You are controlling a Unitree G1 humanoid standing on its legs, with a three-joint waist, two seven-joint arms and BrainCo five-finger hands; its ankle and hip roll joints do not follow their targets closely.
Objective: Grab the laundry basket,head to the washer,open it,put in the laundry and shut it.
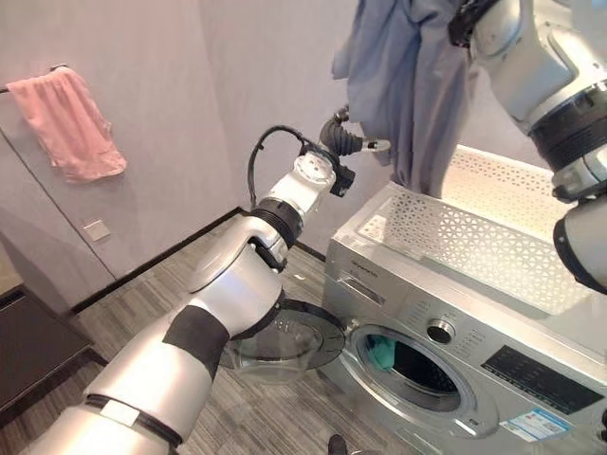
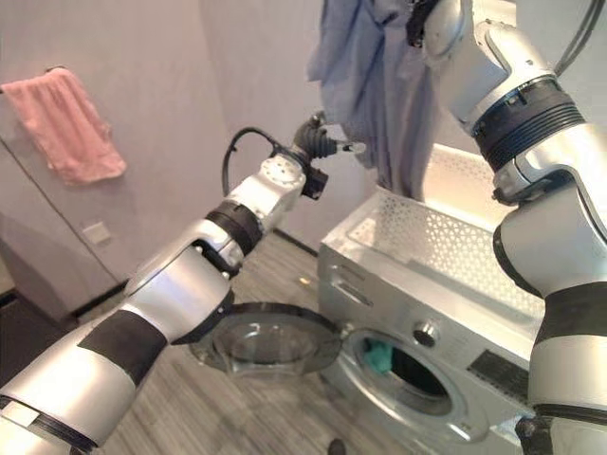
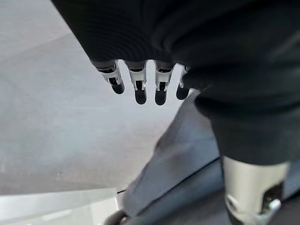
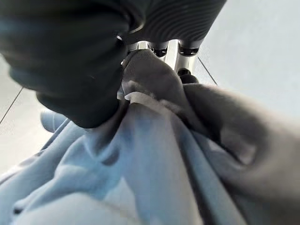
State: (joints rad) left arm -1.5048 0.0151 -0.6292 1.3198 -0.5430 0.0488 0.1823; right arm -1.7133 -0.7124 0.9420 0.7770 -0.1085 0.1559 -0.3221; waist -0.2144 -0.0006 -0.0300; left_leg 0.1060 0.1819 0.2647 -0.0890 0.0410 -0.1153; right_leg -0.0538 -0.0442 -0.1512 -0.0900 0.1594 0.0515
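Laundry work is midway: one silver front-loading washing machine [image 1: 446,351] stands below both robot hands, its round glass door [image 1: 285,343] swung wide open under the left arm, and something teal [image 1: 381,353] already lies inside the drum opening. One white perforated plastic laundry basket [image 1: 474,232] sits on top of the washer, under the right robot hand.

One large blue-grey cloth garment [image 1: 408,85] hangs down to the basket rim, gathered in the right robot hand [image 4: 154,61], whose fingers and thumb are curled tight round a bunch of the fabric. The left robot hand [image 1: 353,142] hovers just beside the hanging folds, fingers straight and loose, holding nothing; its wrist view shows the cloth just past the dark fingertips [image 3: 140,96].

Judging by its drape, the garment is light, soft and limp, so it will sag and swing, and trailing ends could catch on the basket rim or the door. Gathering the lower hem with the free robot hand would probably make it easier to feed into the drum.

One pink towel [image 1: 74,123] hangs on the wall, well apart on the far side of the left arm.
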